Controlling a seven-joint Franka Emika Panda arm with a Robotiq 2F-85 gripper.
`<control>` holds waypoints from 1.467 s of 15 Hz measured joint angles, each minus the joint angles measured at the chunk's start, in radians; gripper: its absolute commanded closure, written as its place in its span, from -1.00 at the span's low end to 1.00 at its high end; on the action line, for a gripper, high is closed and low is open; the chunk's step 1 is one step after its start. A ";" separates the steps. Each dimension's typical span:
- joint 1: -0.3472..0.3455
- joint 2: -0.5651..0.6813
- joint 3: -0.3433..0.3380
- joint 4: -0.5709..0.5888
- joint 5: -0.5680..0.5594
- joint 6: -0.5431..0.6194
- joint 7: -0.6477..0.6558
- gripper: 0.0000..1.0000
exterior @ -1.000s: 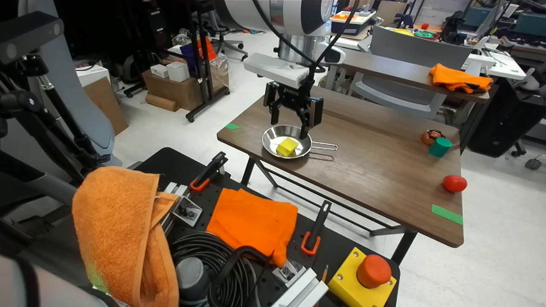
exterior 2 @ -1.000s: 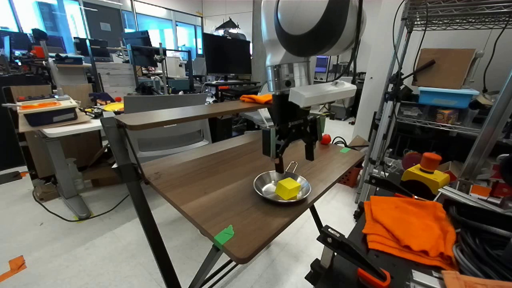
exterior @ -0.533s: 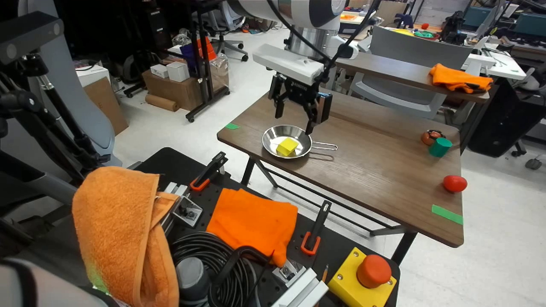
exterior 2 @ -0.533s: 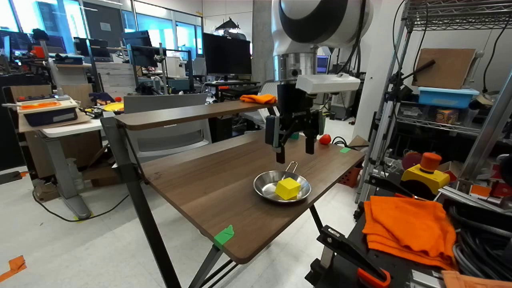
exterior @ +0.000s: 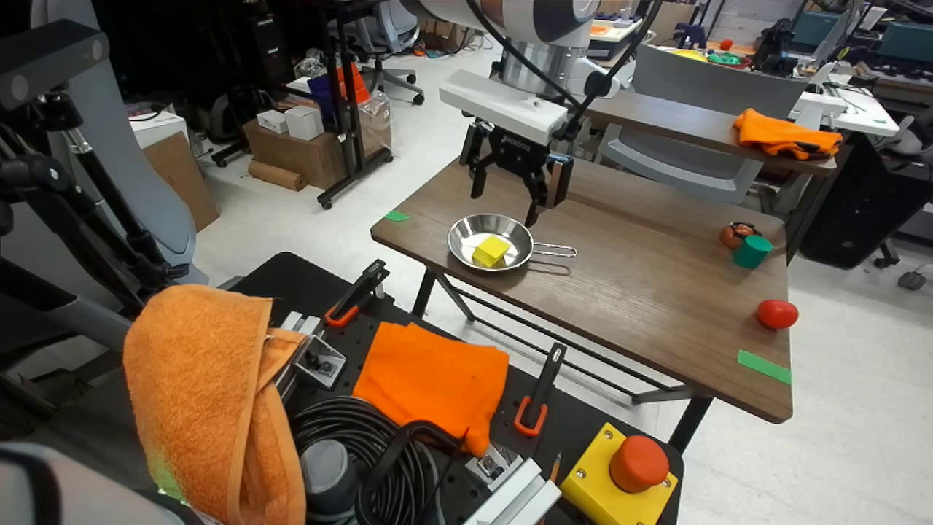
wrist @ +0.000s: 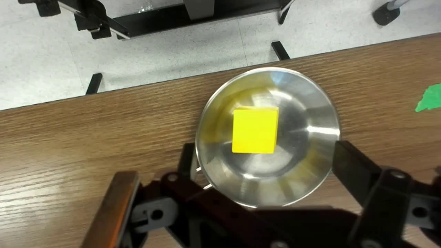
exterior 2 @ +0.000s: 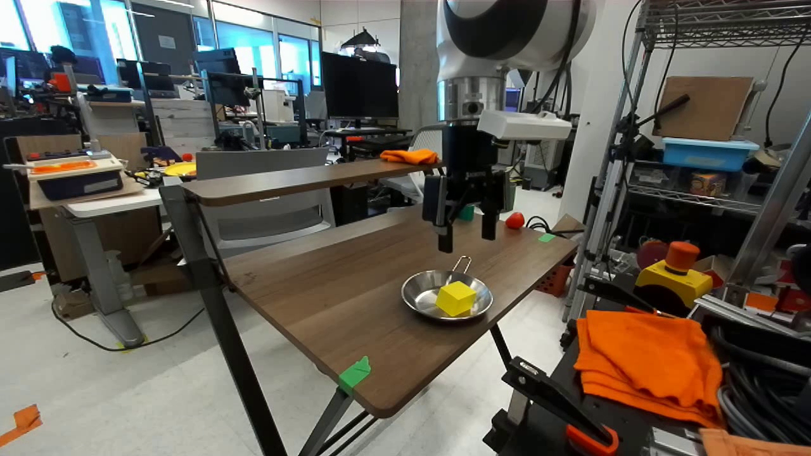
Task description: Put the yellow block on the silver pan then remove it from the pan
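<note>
Yellow block [wrist: 255,131] is seated in silver pan [wrist: 294,137] near long edge of tabletop [exterior: 627,262]; pincer [exterior 2: 467,237] is spread apart above pan level.

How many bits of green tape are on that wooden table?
2. One piece is at the end of the table near the silver pan; the other piece is at the opposite end, near the red round object. Any under the pan would be hidden.

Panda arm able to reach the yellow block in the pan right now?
Likely yes: the gripper hangs open and empty nearby, nothing covers the yellow block, and only the shallow silver pan surrounds it.
</note>
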 measured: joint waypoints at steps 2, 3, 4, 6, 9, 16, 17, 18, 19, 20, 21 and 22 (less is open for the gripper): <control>0.006 0.001 0.006 -0.003 -0.001 0.001 0.000 -1.00; 0.009 0.002 0.008 -0.005 -0.002 0.001 0.000 -1.00; 0.014 0.004 0.010 -0.006 -0.005 0.001 0.002 -1.00; 0.021 0.010 0.010 -0.008 -0.021 0.001 0.011 -1.00; 0.022 0.014 0.007 -0.008 -0.054 0.001 0.037 -1.00; 0.021 0.016 -0.023 -0.008 -0.091 0.003 0.090 -1.00; 0.021 0.017 -0.028 -0.008 -0.102 0.003 0.100 -1.00; 0.021 0.019 -0.032 -0.008 -0.114 0.003 0.107 -1.00; 0.021 0.021 -0.035 -0.008 -0.121 0.003 0.108 -1.00; 0.021 0.024 -0.038 -0.008 -0.126 0.004 0.108 -1.00; 0.021 0.028 -0.042 -0.007 -0.136 0.006 0.111 -1.00; 0.021 0.034 -0.046 -0.006 -0.145 0.008 0.114 -1.00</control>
